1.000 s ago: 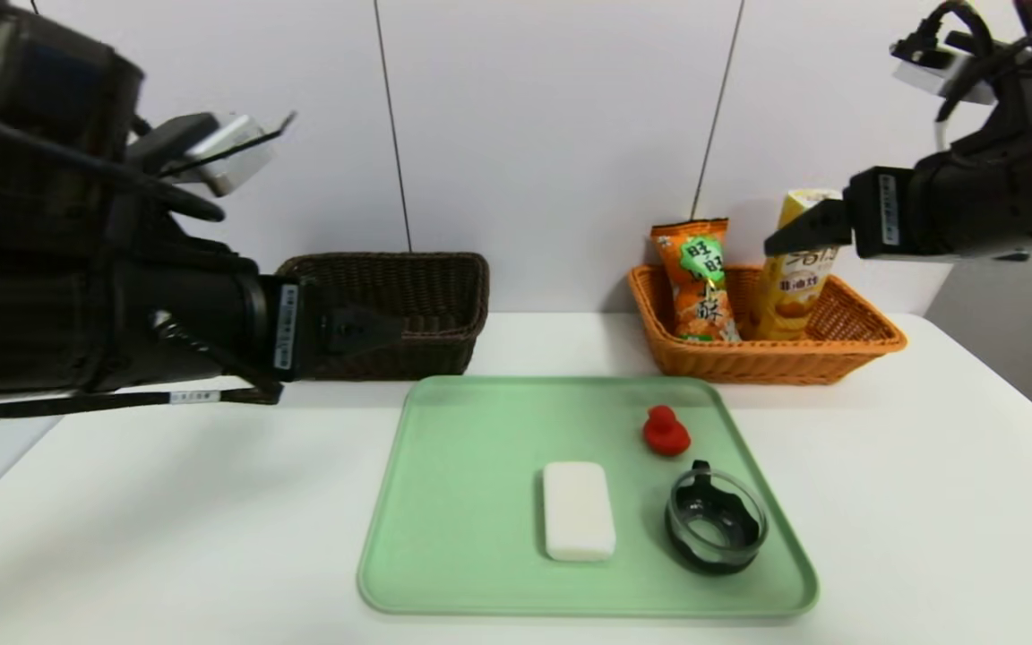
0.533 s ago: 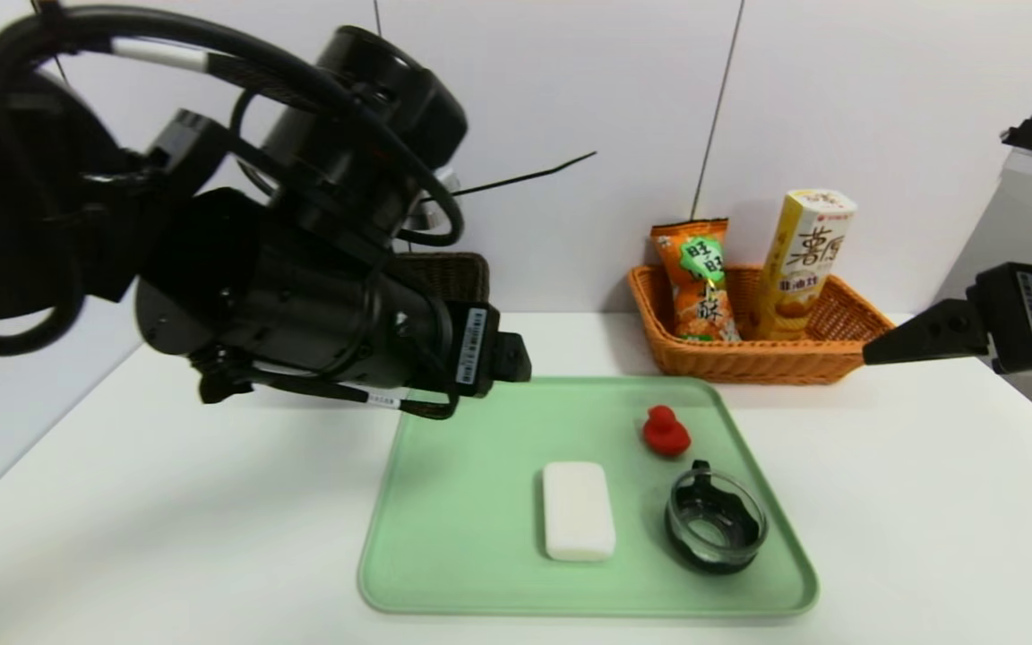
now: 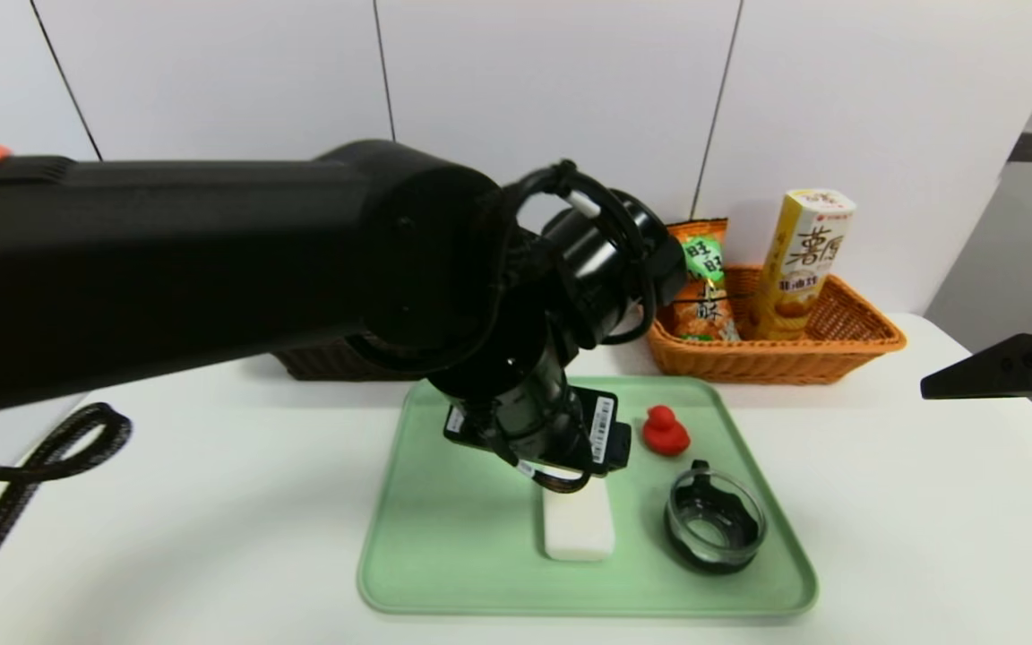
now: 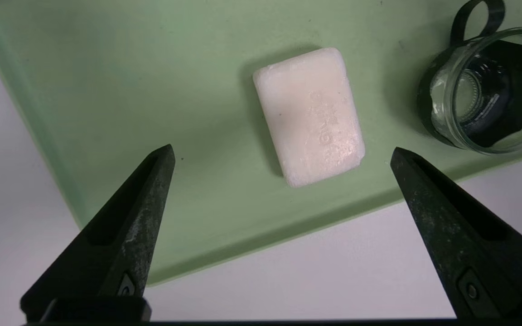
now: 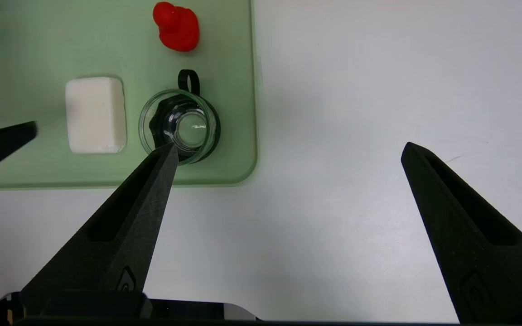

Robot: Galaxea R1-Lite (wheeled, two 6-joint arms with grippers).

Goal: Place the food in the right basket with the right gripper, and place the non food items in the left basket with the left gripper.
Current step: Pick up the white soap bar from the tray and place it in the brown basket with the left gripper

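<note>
The left gripper (image 4: 281, 154) hangs above the green tray (image 3: 453, 573) with its jaws spread wide and empty; the white soap bar (image 4: 308, 115) lies flat on the tray beneath the gap, the glass jar (image 3: 715, 520) at its three o'clock; the right gripper (image 5: 288, 151), likewise wide open, hovers over the table (image 3: 928, 537) at the tray's three o'clock.

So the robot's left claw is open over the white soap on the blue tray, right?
Almost. The left gripper is open above the white soap, but the tray is green, not blue. The left wrist view shows it clearly.
</note>
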